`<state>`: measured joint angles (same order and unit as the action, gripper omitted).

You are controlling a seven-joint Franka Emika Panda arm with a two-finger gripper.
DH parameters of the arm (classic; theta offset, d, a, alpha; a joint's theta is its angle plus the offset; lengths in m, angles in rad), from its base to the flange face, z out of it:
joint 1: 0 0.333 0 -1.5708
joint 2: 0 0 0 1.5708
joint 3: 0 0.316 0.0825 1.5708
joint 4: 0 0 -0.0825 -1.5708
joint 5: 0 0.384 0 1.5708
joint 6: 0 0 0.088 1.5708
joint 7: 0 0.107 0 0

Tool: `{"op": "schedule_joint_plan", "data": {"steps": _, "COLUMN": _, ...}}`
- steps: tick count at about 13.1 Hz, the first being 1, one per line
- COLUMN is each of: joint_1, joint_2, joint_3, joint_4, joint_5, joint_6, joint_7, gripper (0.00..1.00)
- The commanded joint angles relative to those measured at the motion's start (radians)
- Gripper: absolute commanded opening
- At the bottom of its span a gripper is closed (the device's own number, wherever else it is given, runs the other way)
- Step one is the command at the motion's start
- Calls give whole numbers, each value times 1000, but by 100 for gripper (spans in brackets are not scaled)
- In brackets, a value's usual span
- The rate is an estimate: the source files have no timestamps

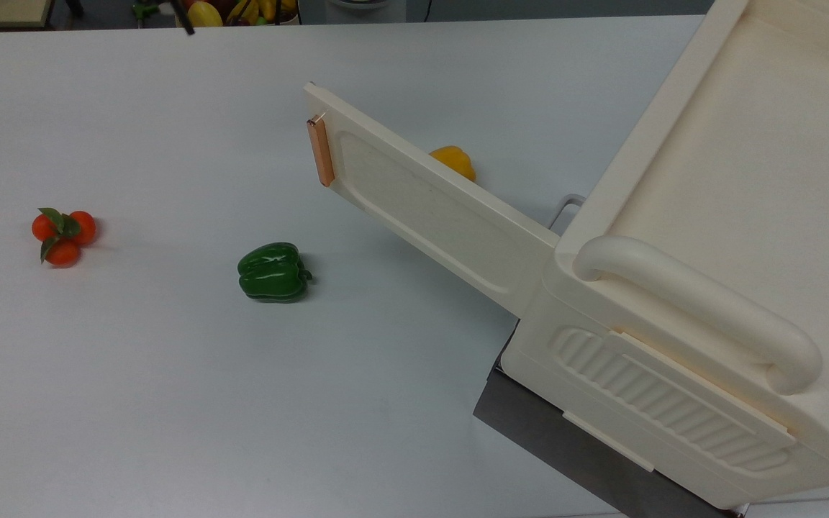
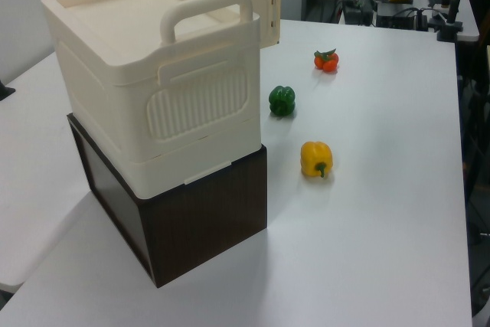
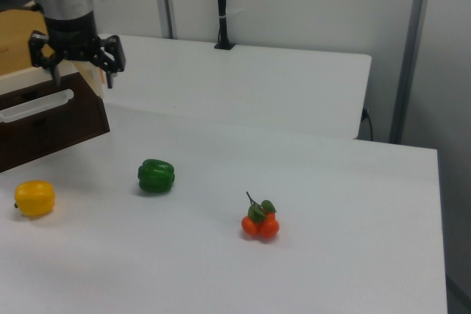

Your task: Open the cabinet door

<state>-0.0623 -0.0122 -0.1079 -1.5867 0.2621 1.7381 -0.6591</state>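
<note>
A white table (image 1: 134, 403) carries a cream plastic cabinet (image 1: 731, 216) that sits on a dark brown box (image 2: 191, 227). The cabinet door (image 1: 429, 208) stands swung wide open, reaching out over the table toward the top view's left, with its copper-orange bar handle (image 1: 321, 151) at the free edge. A yellow bell pepper (image 1: 454, 162) lies behind the door in the top view, a green bell pepper (image 1: 273, 271) lies in front of it, and a cluster of small red tomatoes with leaves (image 1: 62, 230) lies well apart near the top view's left edge. In the right view, the gripper (image 3: 77, 60) hangs above the table at the upper left, its fingers (image 3: 110, 71) spread apart and holding nothing, clear of the door.
</note>
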Motion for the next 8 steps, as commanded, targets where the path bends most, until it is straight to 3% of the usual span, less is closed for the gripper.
{"op": "schedule_joint_plan", "data": {"steps": 1, "joint_1": 73, "joint_2": -51, "joint_3": -4, "joint_4": -21, "joint_5": -14, "joint_6": -90, "joint_7": 222, "gripper": 100}}
{"op": "schedule_joint_plan", "data": {"steps": 5, "joint_1": 173, "joint_2": -63, "joint_3": 10, "joint_4": -21, "joint_5": -98, "joint_6": -124, "joint_7": 687, "gripper": 100}}
{"op": "schedule_joint_plan", "data": {"steps": 7, "joint_1": 206, "joint_2": -58, "joint_3": 17, "joint_4": -30, "joint_5": -209, "joint_6": -115, "joint_7": 810, "gripper": 100}}
{"op": "schedule_joint_plan", "data": {"steps": 8, "joint_1": 210, "joint_2": -54, "joint_3": 20, "joint_4": -42, "joint_5": -224, "joint_6": -80, "joint_7": 811, "gripper": 100}}
